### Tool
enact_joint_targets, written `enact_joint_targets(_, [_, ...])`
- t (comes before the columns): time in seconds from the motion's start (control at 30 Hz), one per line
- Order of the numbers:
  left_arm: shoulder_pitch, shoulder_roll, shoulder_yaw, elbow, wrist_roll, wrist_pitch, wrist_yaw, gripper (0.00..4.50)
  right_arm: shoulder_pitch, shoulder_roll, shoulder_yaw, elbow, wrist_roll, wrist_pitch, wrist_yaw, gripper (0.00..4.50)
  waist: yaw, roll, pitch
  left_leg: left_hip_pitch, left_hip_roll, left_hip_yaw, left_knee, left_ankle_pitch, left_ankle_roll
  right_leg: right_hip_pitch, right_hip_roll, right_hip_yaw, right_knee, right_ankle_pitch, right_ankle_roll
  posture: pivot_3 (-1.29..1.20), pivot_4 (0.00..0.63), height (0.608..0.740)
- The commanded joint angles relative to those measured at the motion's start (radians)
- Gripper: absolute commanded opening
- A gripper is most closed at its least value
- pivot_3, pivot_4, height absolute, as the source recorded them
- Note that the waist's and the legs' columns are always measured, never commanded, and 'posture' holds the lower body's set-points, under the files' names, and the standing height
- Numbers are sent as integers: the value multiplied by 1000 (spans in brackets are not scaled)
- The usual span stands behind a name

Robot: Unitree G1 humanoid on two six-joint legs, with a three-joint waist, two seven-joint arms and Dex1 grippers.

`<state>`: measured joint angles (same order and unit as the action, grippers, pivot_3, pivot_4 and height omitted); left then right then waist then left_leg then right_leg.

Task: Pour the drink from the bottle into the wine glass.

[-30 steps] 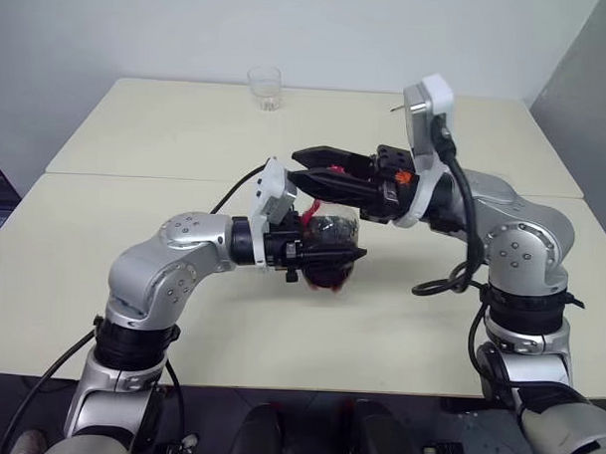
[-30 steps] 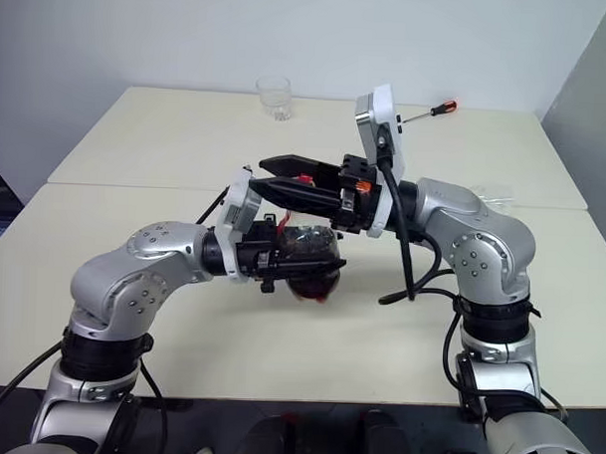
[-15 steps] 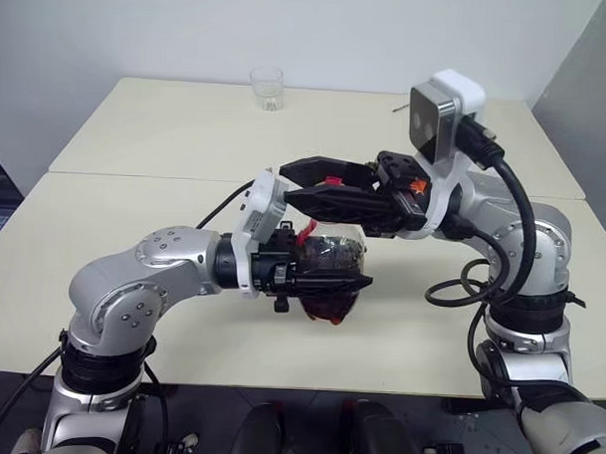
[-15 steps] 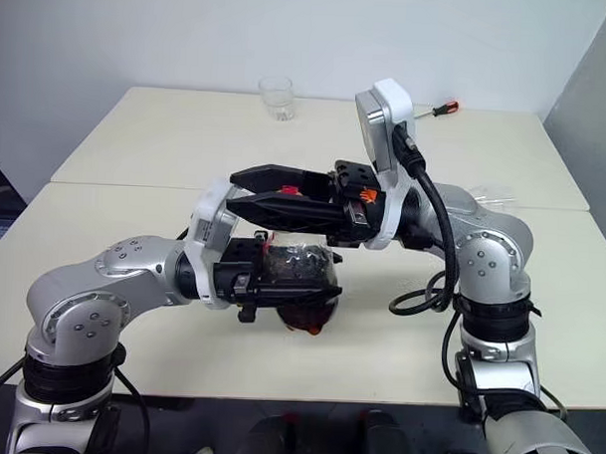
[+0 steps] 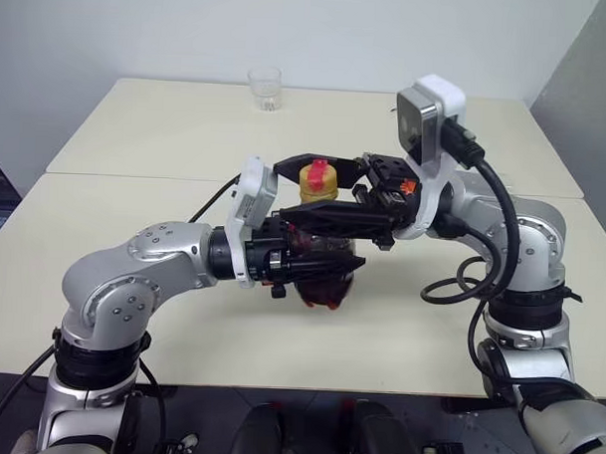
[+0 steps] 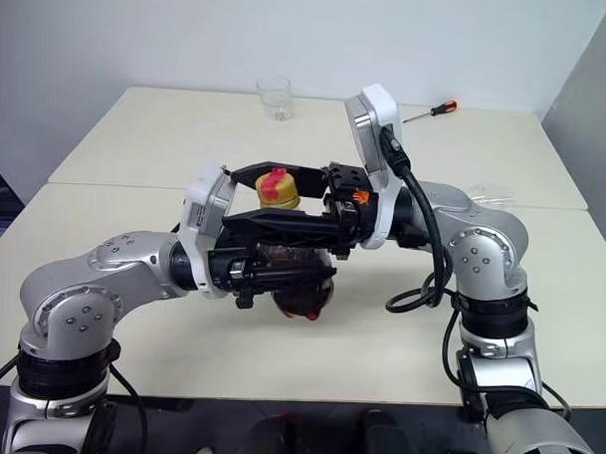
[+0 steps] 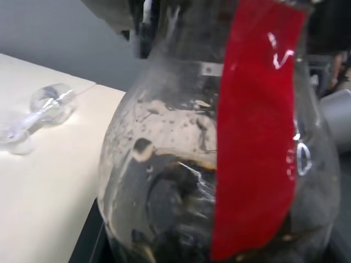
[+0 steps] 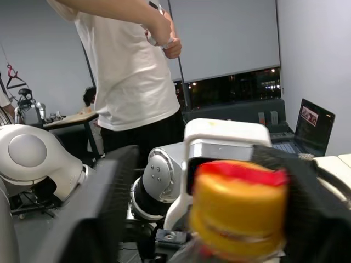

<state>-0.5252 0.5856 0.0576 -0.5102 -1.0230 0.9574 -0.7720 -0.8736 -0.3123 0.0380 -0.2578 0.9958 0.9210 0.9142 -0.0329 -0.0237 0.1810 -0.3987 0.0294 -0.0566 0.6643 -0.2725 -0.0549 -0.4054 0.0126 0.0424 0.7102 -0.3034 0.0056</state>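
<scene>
My left gripper point(image 5: 343, 265) is shut on the body of the bottle point(image 7: 219, 164), held roughly upright above the table. The dark drink point(image 5: 327, 289) fills its lower part, and a red label runs up the side. The orange-yellow cap point(image 5: 319, 181) sits on the neck. My right gripper point(image 5: 311, 188) stands open around the cap point(image 8: 238, 208), one finger above it and one below, apart from it. A clear glass thing that looks like the wine glass point(image 7: 46, 104) seems to lie on its side on the table at the far right point(image 6: 488, 194).
A short clear tumbler point(image 5: 265, 87) stands at the table's far edge. An orange-handled screwdriver point(image 6: 433, 111) lies at the back right. A person in a white shirt point(image 8: 131, 71) stands off to the robot's left, past the table point(image 5: 137, 132).
My right gripper has opened from a close hold over the bottle's top, and the cap now shows between its fingers. The left gripper keeps its hold on the bottle.
</scene>
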Motion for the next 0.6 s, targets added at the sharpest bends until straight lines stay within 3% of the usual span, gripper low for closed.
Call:
enact_joint_targets(0.03, [-40,-7,35,-20,-31,-30,22,2185,-2,-6,10,-32,0,5,-19,4420,0,0,0,0,0,0,0,0,0,0,0,0,0,0,0,0,150,740])
enact_joint_targets(0.33, [-5,1,28,25,69,-68,96,2185,-20,-13,-37,-73,-69,-44,-201,4420,0,0,0,0,0,0,0,0,0,0,0,0,-1,0,0,0,150,740])
enact_joint_targets(0.6, [18,12,-26,121,228,-183,25,2185,-54,10,-24,-59,-241,-137,-369,4420,1,0,0,-1,0,0,-1,0,0,0,0,0,-1,0,0,0,150,740])
